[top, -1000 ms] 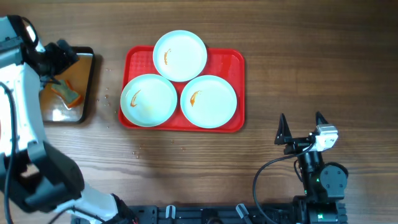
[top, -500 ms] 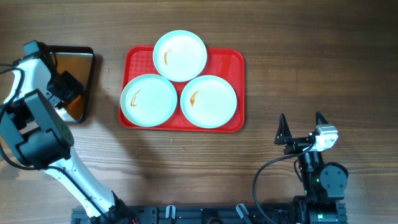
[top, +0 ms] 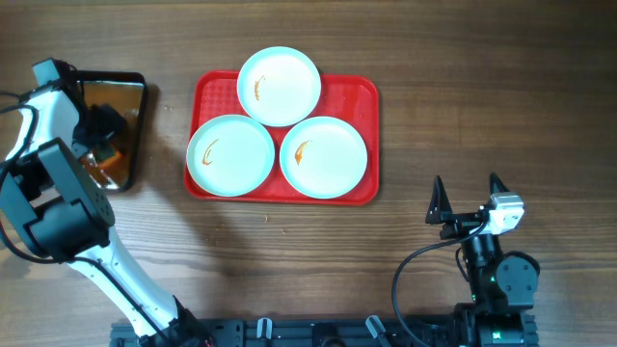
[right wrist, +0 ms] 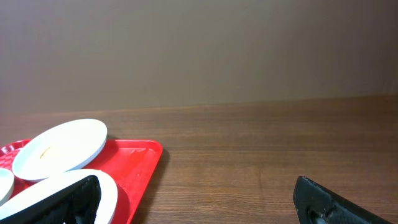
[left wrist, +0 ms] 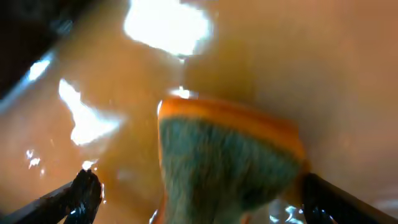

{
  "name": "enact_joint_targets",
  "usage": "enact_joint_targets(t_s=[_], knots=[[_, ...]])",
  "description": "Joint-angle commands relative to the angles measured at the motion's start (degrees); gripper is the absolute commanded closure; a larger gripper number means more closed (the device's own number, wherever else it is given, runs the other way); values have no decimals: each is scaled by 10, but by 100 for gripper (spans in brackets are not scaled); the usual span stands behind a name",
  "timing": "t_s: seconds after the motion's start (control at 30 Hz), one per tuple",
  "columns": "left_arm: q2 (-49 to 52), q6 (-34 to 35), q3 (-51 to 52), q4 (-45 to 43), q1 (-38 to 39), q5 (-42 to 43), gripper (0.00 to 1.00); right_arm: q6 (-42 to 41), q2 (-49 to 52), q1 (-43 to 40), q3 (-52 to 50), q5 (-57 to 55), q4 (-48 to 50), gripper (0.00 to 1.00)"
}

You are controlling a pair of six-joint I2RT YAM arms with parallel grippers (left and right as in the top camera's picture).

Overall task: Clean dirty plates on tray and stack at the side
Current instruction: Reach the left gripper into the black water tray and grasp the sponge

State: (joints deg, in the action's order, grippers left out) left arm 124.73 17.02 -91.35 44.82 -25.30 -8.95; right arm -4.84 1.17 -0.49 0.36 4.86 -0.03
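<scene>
Overhead, the left arm has swung down into the black pan (top: 135, 92) beside the tray (top: 364, 96). Three smeared plates (top: 323, 156) sit untouched on the tray, so wiping hasn't begun. Left wrist: jaws spread wide astride the sponge (left wrist: 230, 162), contact unclear in murky water. Right wrist: jaws open, empty; plates cropped at the frame edge.

An orange-backed green sponge (left wrist: 227, 155) lies in the black rectangular pan (top: 143, 116), between the left gripper (left wrist: 199, 196) fingers. To the gripper's right, a red plastic tray (top: 371, 96) bears three round white plates (top: 279, 87) (top: 230, 155) (top: 323, 156).
</scene>
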Motion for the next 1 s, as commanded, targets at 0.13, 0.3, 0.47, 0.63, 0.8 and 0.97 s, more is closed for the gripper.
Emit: enact_joint_targets(t_s=[0.13, 0.3, 0.47, 0.63, 0.8, 0.97], knots=[[10, -3, -5, -37, -4, -5, 51, 3, -3, -3, -1, -4, 2, 0], [8, -3, -6, -39, -4, -6, 96, 3, -3, -3, -1, -4, 2, 0], [-14, -2, -6, -10, -4, -5, 0, 3, -3, -3, -1, -4, 2, 0], [-13, 0, -5, 59, -4, 45, 21, 3, -3, -3, -1, -4, 2, 0], [-13, 0, -5, 84, -4, 76, 96, 3, -3, -3, -1, -4, 2, 0], [-13, -1, -5, 44, -4, 64, 0, 3, -3, -3, -1, -4, 2, 0]])
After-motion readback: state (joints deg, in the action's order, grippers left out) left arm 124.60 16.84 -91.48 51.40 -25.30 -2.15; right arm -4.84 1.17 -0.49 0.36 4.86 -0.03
